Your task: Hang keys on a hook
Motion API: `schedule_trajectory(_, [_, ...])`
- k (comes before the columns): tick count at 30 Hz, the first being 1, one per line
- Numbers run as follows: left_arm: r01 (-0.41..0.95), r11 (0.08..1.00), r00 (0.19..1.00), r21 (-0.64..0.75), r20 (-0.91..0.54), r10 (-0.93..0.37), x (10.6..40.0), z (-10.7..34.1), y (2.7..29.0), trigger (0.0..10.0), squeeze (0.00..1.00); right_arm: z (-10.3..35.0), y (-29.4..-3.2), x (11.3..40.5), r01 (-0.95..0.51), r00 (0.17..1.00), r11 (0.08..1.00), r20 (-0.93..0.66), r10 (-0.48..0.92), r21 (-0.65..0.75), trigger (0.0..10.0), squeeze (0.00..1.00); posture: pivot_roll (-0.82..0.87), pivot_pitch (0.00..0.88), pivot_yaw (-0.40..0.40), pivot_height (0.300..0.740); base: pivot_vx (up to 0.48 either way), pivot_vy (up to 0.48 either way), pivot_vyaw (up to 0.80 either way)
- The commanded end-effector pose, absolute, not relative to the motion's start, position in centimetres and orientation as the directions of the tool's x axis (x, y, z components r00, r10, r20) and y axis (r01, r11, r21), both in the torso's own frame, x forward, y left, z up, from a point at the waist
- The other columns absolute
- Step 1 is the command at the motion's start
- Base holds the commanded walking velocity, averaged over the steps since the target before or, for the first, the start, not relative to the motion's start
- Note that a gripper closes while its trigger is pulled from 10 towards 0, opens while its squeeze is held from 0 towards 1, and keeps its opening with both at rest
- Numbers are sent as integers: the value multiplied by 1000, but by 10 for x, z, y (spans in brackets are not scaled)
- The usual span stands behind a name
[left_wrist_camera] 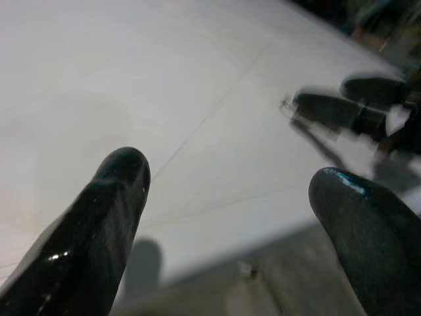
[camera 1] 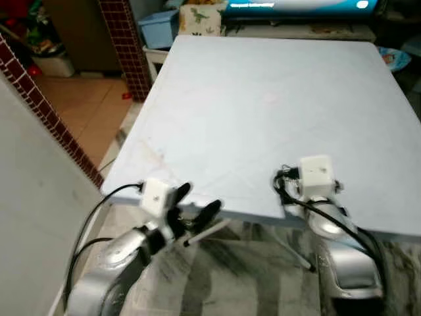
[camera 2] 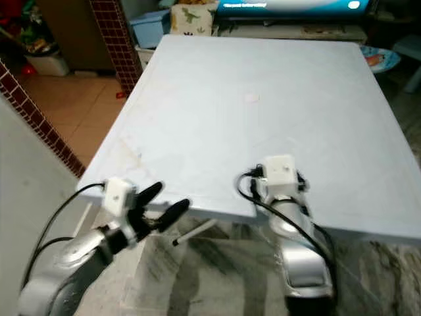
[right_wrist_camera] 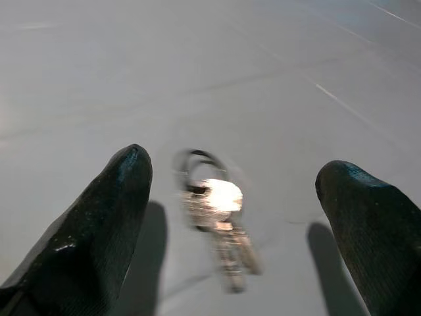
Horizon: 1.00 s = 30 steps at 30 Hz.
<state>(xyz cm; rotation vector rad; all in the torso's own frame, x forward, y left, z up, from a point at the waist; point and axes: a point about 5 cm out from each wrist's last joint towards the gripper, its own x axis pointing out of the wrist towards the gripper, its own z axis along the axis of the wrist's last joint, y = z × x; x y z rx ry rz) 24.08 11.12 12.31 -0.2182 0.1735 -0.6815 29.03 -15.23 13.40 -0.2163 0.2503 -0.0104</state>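
- A large pale blue-grey table (camera 1: 263, 99) is seen ahead; its top is bare across the middle and far side, with faint scuffs near the front left corner.
- The near edge of the table is seen running just in front of both arms; thin metal legs (camera 1: 293, 250) are visible beneath it over a grey streaked floor (camera 1: 243, 276).
- Open tiled floor (camera 1: 85, 112) is seen beyond the table's left edge, bounded by a red brick-patterned wall strip (camera 1: 39, 99) and a brick pillar (camera 1: 125, 46).
- Past the far edge, a blue storage bin (camera 1: 158, 27), a dinosaur-print cushion (camera 1: 200, 18) and a lit screen (camera 1: 302, 5) are seen close to the table.
- A blue plate-like item (camera 1: 395, 58) is seen off the far right corner.
- The right gripper (right_wrist_camera: 230, 191) is held over the tabletop just inside the near edge, fingers (right_wrist_camera: 99, 224) spread wide, nothing held.
- The left gripper (camera 1: 196, 201) is placed at the near edge, off the front left part of the table, fingers (left_wrist_camera: 92, 230) apart and empty.
- The keys (right_wrist_camera: 217, 210), a small blurred bunch on a ring, are seen lying flat on the table between the right gripper's fingers, untouched by either.
- The hook cannot be made out.
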Motion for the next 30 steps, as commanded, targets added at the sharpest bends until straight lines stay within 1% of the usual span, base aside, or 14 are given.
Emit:
schedule_trajectory(1, [625,735,744,-265,-84,-663,237,123,107,10000,0,131,-159,288,6,964,976,-259,-64,-217,10000,0,-3,119,69,740,0,0,0])
schedule_trajectory(18, [637,722,721,-270,-122,-682,234,120,106,10000,0,126,-153,288,-14,954,981,-296,-44,-192,10000,0,9,121,72,740,0,0,0])
schedule_trajectory(27, [656,701,687,-280,-164,-708,227,116,110,10000,0,112,-143,287,-103,935,986,-352,52,-128,10000,0,9,121,72,740,0,0,0])
schedule_trajectory(30, [657,698,682,-284,-171,-711,226,115,111,10000,0,111,-141,290,-120,931,984,-360,66,-131,10000,0,9,121,72,740,0,0,0])
